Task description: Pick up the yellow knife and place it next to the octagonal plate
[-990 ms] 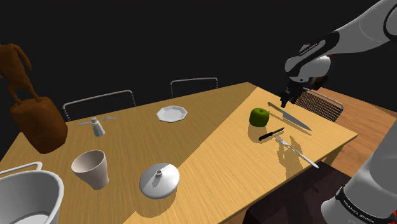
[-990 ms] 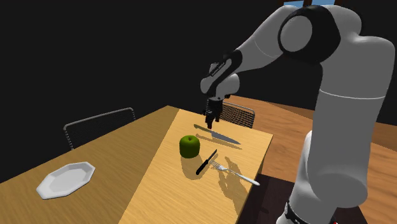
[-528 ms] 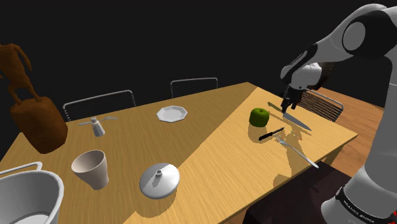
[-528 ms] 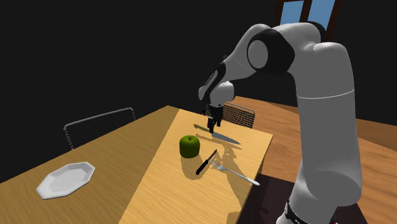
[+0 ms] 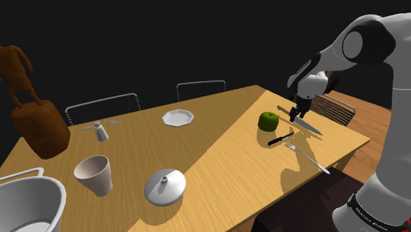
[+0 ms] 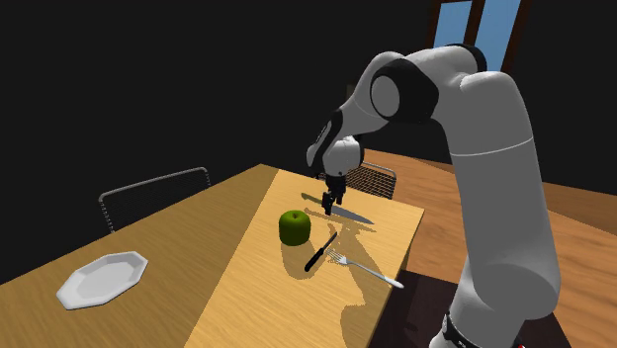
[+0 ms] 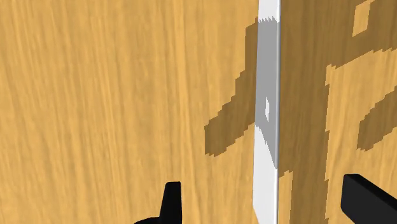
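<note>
A long pale grey knife [image 5: 307, 126] lies flat near the table's far right corner in the shoulder view, beyond a green apple [image 5: 268, 121]. My black gripper [image 5: 294, 118] hangs just above the middle of the knife, pointing down. In the wrist view the gripper [image 7: 267, 200] is open, and the knife [image 7: 267, 95] runs lengthwise between the fingers, about midway, untouched. The second exterior view has the gripper [image 6: 329, 208] over the knife [image 6: 357, 215]. The white octagonal plate [image 5: 178, 118] sits mid-table at the back; it also appears at the second exterior view's left [image 6: 102, 279].
A small black knife [image 5: 281, 138] and a fork [image 5: 306, 157] lie in front of the apple. A cup [image 5: 93, 174], a domed lid [image 5: 164, 186], a pot [image 5: 29, 204] and a brown sculpture [image 5: 33, 112] occupy the table's left side. Chairs [image 5: 332, 107] stand around it.
The arm has folded and brought the gripper down and slightly toward the apple, close over the grey knife. The fingers stayed open. Nothing on the table moved.
</note>
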